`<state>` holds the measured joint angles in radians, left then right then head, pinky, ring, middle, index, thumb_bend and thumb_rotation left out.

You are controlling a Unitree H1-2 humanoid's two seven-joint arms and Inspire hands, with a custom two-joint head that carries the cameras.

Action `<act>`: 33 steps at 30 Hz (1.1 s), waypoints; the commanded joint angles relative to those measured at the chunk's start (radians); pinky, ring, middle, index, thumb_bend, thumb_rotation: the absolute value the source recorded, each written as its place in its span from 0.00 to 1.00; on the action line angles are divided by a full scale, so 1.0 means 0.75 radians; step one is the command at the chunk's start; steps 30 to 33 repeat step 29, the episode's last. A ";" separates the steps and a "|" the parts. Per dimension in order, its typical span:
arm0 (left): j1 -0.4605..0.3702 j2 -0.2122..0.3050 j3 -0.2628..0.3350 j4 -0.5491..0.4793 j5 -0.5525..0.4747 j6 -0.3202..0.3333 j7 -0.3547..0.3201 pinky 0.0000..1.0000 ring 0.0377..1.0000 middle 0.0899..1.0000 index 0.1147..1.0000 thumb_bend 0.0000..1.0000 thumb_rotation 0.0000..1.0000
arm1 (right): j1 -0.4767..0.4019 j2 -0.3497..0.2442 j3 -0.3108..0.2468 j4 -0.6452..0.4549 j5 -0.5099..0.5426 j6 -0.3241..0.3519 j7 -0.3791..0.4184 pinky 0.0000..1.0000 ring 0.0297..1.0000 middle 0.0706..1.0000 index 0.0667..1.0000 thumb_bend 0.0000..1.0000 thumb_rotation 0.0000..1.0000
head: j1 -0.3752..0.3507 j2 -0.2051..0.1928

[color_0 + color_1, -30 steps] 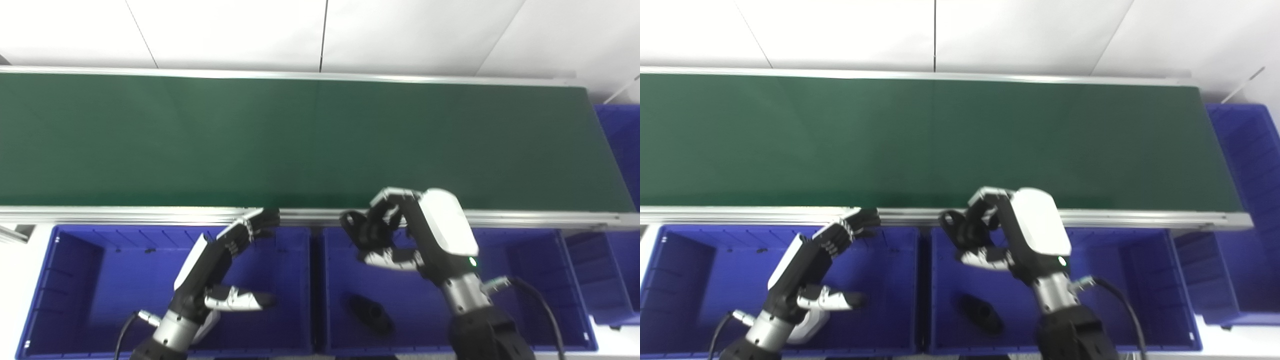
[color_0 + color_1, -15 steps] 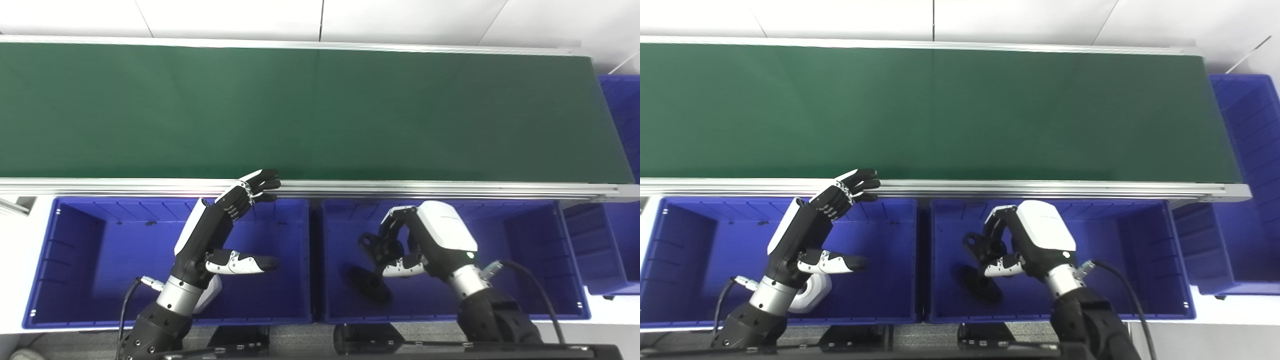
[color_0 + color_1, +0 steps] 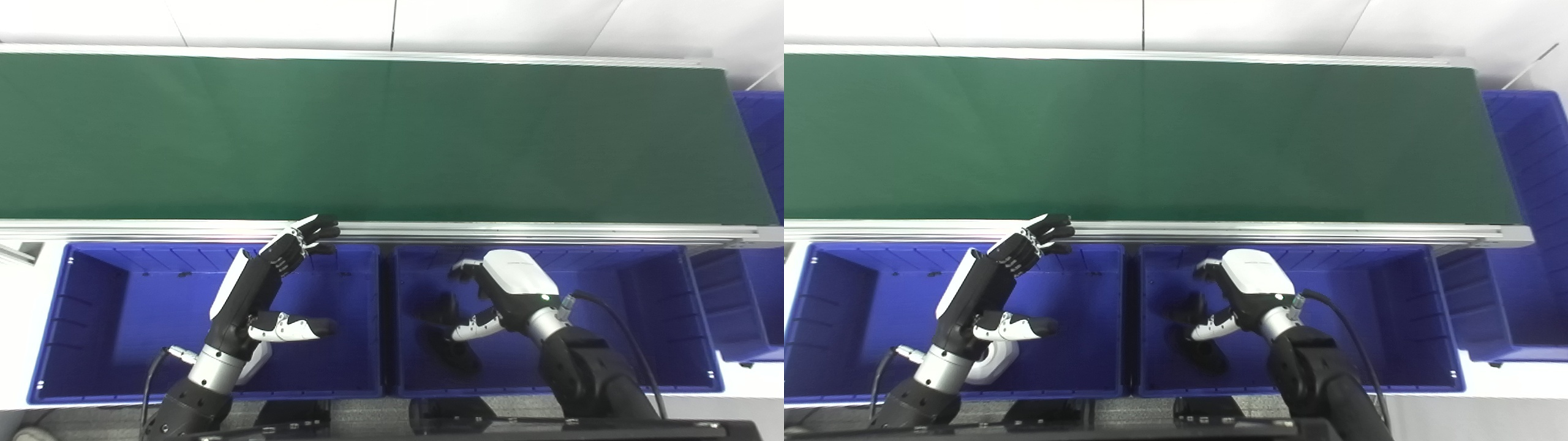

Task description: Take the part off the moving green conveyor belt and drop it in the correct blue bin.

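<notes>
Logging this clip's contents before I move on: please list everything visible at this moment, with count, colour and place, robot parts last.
conveyor belt: one, green with silver rails, across the upper half; nothing on it.
front bins: two, blue, side by side below the belt: left bin, right bin.
side bin: at least one, blue, at the belt's right end, partly cut off.
black parts: two, blurred, in the right bin: one on its floor, one just above it by the right robot hand; contact cannot be told.
wall: white panels, behind the belt.
left robot hand: one, black and white, open, above the left bin, fingers apart.
right robot hand: one, black and white, inside the right bin, fingers spread.
</notes>
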<state>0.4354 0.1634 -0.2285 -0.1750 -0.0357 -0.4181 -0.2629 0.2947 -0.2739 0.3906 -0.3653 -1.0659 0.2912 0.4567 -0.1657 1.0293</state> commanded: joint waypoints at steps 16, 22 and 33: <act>0.030 0.013 0.021 -0.056 0.047 -0.033 0.010 0.76 0.82 0.83 0.79 0.91 0.42 | 0.373 0.133 -0.033 -0.189 0.746 -0.458 -0.467 0.84 0.92 0.96 0.99 0.80 0.63 | 0.038 0.002; 0.041 0.009 0.019 -0.074 0.051 -0.008 0.012 0.77 0.82 0.83 0.80 0.91 0.39 | 0.351 0.127 -0.027 -0.128 0.893 -0.499 -0.444 0.86 0.93 0.96 1.00 0.86 0.62 | 0.056 0.002; 0.056 0.004 0.011 -0.085 0.071 0.006 0.011 0.79 0.84 0.85 0.81 0.90 0.38 | 0.322 0.109 -0.029 -0.057 0.975 -0.517 -0.439 0.87 0.94 0.97 1.00 0.87 0.59 | 0.079 -0.013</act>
